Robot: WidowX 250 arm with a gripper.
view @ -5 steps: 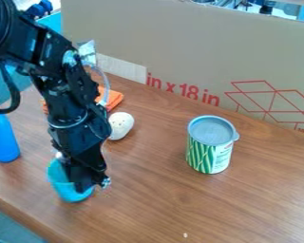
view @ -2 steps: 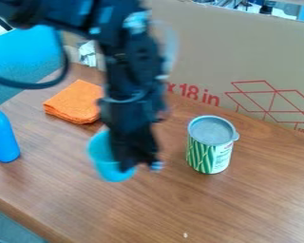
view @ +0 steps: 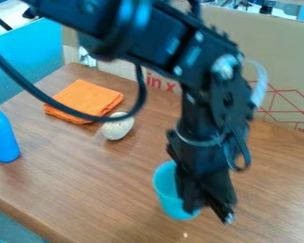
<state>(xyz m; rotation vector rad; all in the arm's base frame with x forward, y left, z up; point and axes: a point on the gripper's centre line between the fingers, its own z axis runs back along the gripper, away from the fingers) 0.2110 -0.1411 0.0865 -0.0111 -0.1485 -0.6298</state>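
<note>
The black gripper (view: 208, 213) hangs over the front centre-right part of the wooden table, pointing down. It is shut on a turquoise cup (view: 166, 192), gripping its right side. The cup is slightly tilted, its opening facing up. Whether its base touches the table I cannot tell. Behind and to the left of the cup lies a white, rounded object with small dark holes (view: 118, 129), below the arm's looping cable.
A folded orange cloth (view: 85, 97) lies at the back left of the table (view: 72, 175). A blue bottle (view: 2, 137) stands at the left edge. A large cardboard box (view: 288, 61) forms a wall along the back.
The gripper has carried the turquoise cup from the left to the right and, lately, nearer the front edge. The arm has uncovered the orange cloth and now covers the spot of the green-striped can.
</note>
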